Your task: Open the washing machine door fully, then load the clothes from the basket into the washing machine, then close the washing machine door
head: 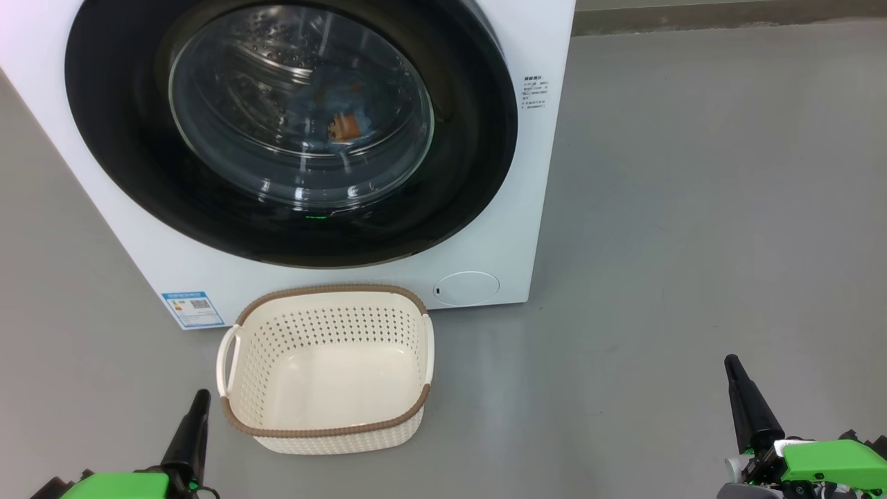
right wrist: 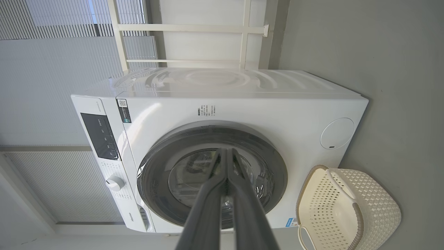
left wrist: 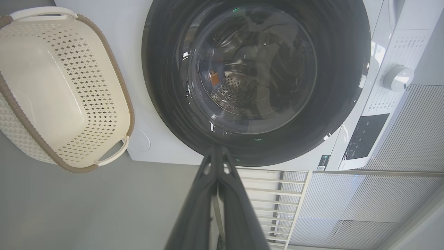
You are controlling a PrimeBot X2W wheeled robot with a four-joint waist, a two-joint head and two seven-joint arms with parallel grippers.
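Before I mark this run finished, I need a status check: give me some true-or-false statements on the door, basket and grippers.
1. The door is shut. True.
2. The basket holds clothes. False: it is empty; clothes show through the door glass, inside the machine.
3. The left gripper and right gripper are shut and hold nothing. True.
4. The basket stands beside the machine. False: it stands on the floor in front of it, below the door.
5. The right gripper touches the door. False: it is well apart from it.
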